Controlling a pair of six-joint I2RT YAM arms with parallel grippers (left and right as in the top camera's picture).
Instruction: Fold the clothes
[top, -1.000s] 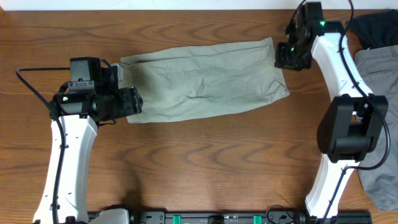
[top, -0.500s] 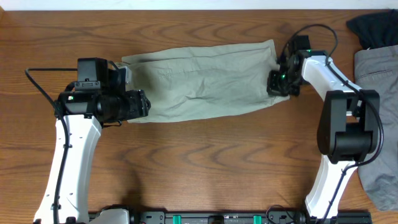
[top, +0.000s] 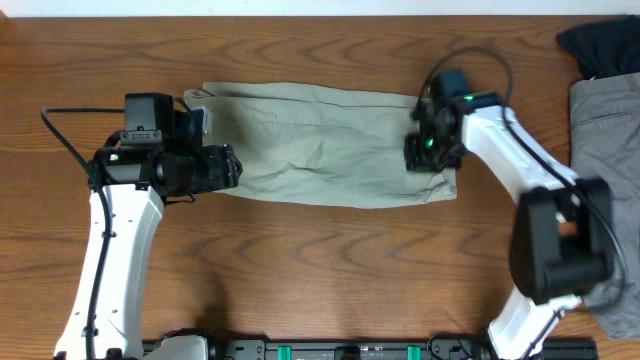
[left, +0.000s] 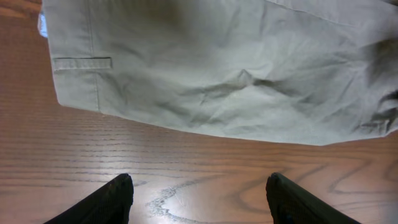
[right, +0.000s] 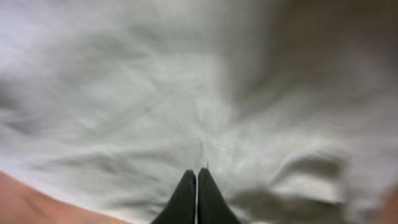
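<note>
The khaki-green shorts (top: 320, 145) lie flat and lengthwise across the middle of the wooden table, waistband end to the left. My left gripper (top: 236, 167) is open and empty, hovering over bare wood just off the shorts' lower left edge. In the left wrist view its fingers (left: 199, 194) stand wide apart below the shorts (left: 217, 68). My right gripper (top: 418, 156) is over the shorts' right end. In the blurred right wrist view its fingers (right: 197, 174) are pressed together on the pale fabric (right: 124, 93).
A grey garment (top: 605, 150) lies along the right table edge, with a black garment (top: 600, 45) behind it at the far right corner. The right arm's cable loops above the shorts' right end.
My right gripper has moved left and toward the front, pulling the shorts' right end with it, and the cloth now lies straighter. The left arm has barely moved.
</note>
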